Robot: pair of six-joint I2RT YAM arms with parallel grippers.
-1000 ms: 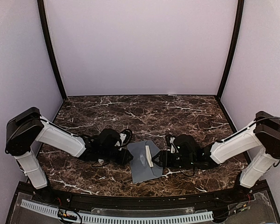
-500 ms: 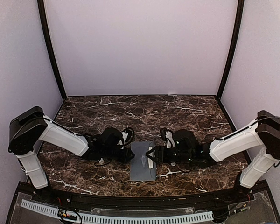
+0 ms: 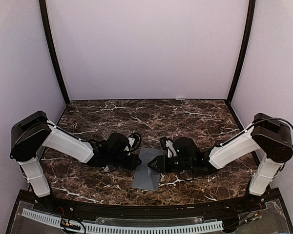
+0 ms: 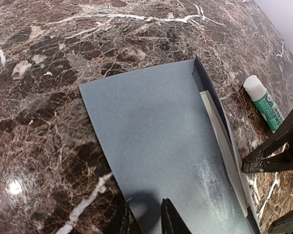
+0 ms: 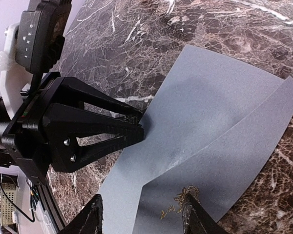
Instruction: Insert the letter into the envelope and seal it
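The grey-blue envelope (image 3: 145, 171) lies flat between the two arms and fills the left wrist view (image 4: 156, 146). Its flap (image 5: 234, 161) is only partly folded over the body. The cream-white letter shows only as a thin strip (image 4: 223, 146) under the flap edge; it is hidden in the other views. My left gripper (image 3: 136, 163) is shut on the envelope's left edge (image 4: 144, 202), also seen in the right wrist view (image 5: 136, 129). My right gripper (image 3: 154, 165) is open, fingers spread over the flap (image 5: 142, 197), one fingertip (image 5: 190, 207) on it.
A white-and-green glue stick (image 4: 263, 102) lies on the dark marble table (image 3: 151, 117) just beyond the envelope's flap side, by my right gripper's fingers (image 4: 278, 151). Purple walls enclose the table on three sides.
My right gripper has moved left over the envelope and the flap has partly folded across with it. The cream strip seen from above is now covered. The left gripper holds its place.
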